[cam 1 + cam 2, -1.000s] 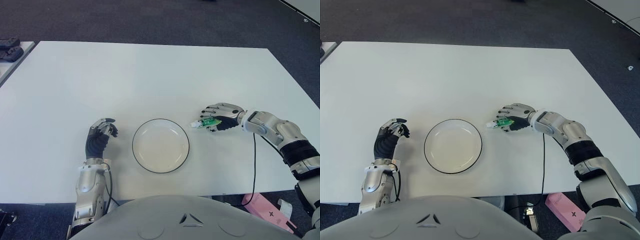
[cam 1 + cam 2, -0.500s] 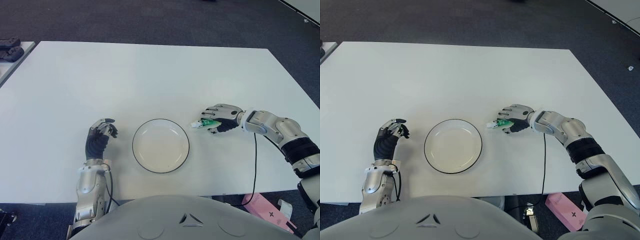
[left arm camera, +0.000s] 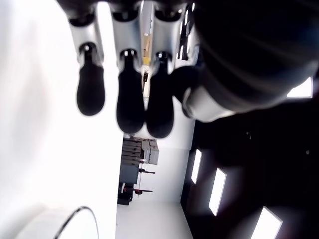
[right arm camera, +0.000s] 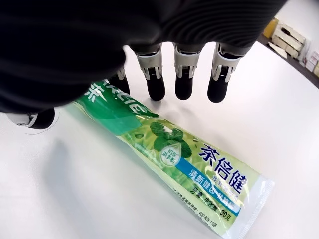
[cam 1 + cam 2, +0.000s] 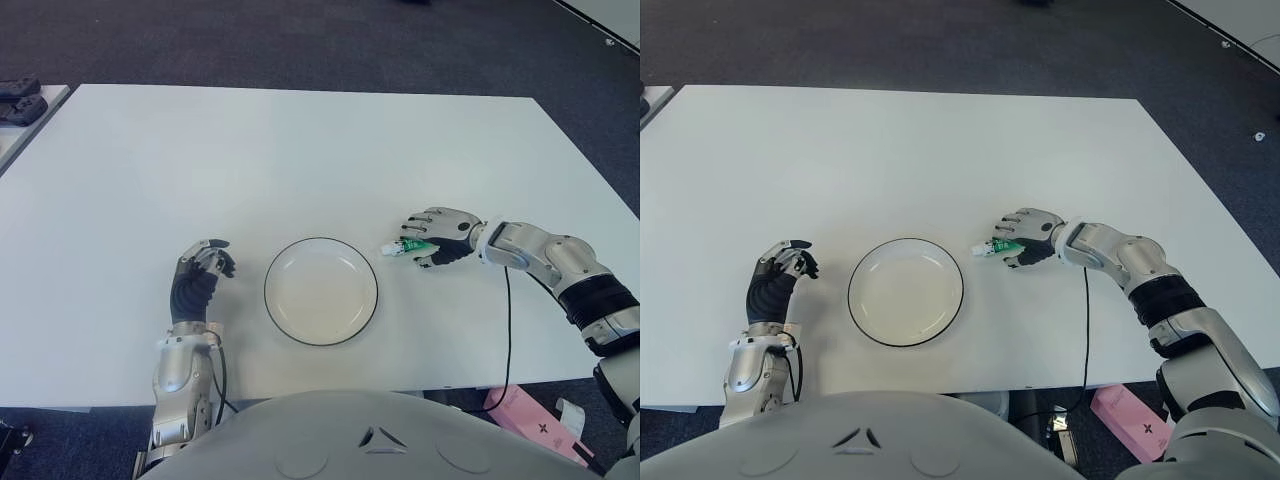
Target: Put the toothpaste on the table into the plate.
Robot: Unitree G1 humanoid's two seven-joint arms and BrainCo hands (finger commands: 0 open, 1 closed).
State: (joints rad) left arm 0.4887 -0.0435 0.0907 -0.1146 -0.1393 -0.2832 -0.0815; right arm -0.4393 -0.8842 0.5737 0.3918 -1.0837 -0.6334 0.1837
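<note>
A green and white toothpaste tube (image 4: pixel 175 150) lies flat on the white table (image 5: pixel 300 150), just right of the plate, its cap end toward the plate. The white plate (image 5: pixel 321 239) with a dark rim holds nothing. My right hand (image 5: pixel 436 240) arches over the tube (image 5: pixel 408 246). Its fingers (image 4: pixel 183 82) come down on the tube's far side, a little apart from it. The thumb (image 4: pixel 40 118) is near the cap end. My left hand (image 5: pixel 202 270) shows left of the plate, fingers loosely bent and holding nothing.
A black cable (image 5: pixel 506 330) runs from my right wrist over the table's near edge. Dark objects (image 5: pixel 20 100) sit on a neighbouring surface at the far left. A pink item (image 5: pixel 522 412) lies on the floor at the lower right.
My right hand has shifted slightly. The tube, the plate and my left hand have stayed where they were.
</note>
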